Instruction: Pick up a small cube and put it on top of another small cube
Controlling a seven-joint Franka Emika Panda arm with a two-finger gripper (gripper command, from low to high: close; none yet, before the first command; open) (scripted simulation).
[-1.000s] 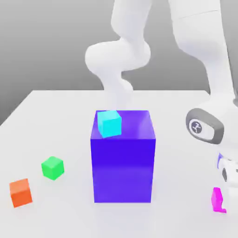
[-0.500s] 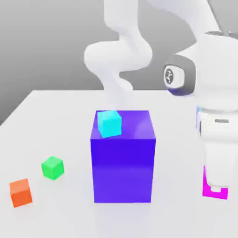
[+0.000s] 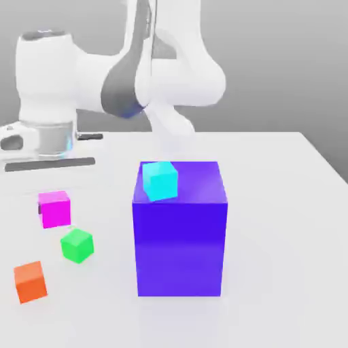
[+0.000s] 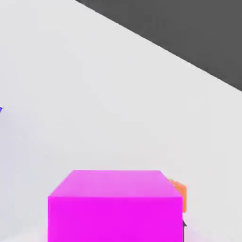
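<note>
the end effector (image 3: 54, 204) is clamped on the pink cube (image 3: 54, 208), held up just above and beside the green cube (image 3: 77, 245). best to centre it squarely over the green, square the edges, lower gently, then let go.

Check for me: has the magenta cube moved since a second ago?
Yes. The magenta cube has crossed from the exterior view's right of the big blue block to its left, and now sits just above the green cube.
</note>
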